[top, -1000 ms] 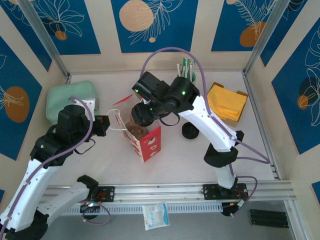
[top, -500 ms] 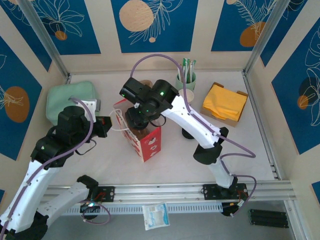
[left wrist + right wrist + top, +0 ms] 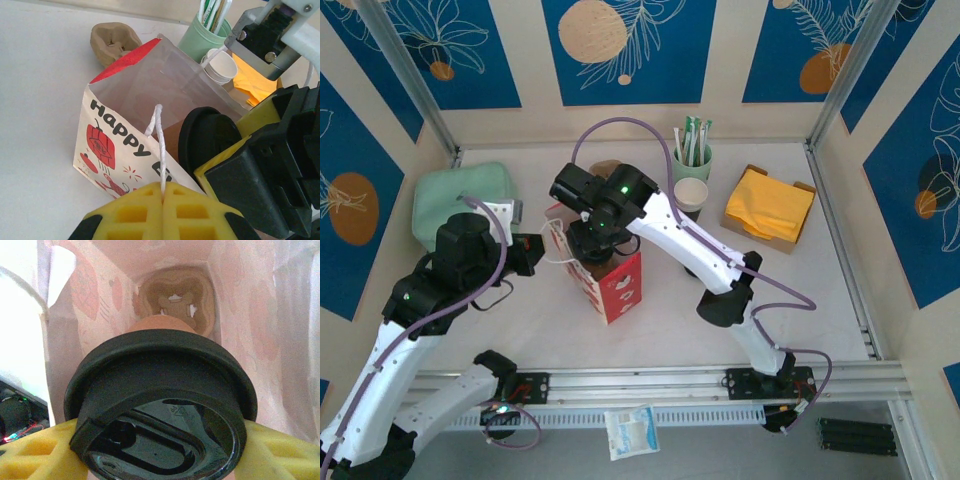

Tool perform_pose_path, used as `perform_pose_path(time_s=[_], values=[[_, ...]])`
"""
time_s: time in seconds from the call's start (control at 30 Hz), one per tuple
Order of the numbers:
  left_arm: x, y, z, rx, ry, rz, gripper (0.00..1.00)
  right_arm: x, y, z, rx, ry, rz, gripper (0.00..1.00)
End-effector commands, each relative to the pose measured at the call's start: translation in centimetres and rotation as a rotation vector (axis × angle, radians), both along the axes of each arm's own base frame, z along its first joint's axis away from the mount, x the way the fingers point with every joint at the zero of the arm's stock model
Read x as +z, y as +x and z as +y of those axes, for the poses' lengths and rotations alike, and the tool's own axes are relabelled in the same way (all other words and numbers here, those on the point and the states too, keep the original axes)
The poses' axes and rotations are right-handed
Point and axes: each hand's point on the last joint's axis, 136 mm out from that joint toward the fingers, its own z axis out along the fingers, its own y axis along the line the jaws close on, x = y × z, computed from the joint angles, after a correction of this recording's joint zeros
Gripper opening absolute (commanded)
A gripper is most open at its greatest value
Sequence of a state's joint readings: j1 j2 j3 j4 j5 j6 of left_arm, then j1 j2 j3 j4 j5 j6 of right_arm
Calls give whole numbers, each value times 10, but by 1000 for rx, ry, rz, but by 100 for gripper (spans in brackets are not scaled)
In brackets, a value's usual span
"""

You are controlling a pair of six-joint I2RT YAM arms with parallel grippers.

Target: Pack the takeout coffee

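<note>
Seen from above, the right gripper [image 3: 592, 243] is poised over the red-and-white bag [image 3: 617, 283] at centre frame. In the left wrist view, the bag's string handle [image 3: 159, 145] is pinched by the clenched left gripper [image 3: 162, 212] at lower centre. In the right wrist view, the takeout coffee [image 3: 160, 405] is clamped at its black lid, at the bag's mouth.
</note>
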State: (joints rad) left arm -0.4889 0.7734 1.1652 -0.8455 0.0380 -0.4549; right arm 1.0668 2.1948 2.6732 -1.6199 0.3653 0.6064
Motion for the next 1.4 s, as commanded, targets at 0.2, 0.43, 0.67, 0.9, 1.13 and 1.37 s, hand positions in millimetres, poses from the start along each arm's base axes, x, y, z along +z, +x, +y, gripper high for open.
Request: perform_pose_path(time_s=[0.2, 0.43, 0.67, 0.9, 1.13, 1.37], values=[[5, -1, -2, -9, -22, -16, 0, -28, -22, -40, 21, -195, 139, 62], [4, -1, -2, -10, -21, -14, 0, -28, -22, -43, 25, -201, 140, 62], [5, -1, -1, -9, -19, -15, 0, -34, -26, -45, 58, -228, 163, 62], [3, 0, -1, -8, -11, -11, 0, -42, -28, -56, 91, -285, 172, 62], [3, 0, -2, -10, -13, -11, 0, -46, -31, -55, 126, -298, 182, 62], [2, 0, -1, -10, -14, -11, 0, -54, -32, -55, 158, -325, 193, 62]])
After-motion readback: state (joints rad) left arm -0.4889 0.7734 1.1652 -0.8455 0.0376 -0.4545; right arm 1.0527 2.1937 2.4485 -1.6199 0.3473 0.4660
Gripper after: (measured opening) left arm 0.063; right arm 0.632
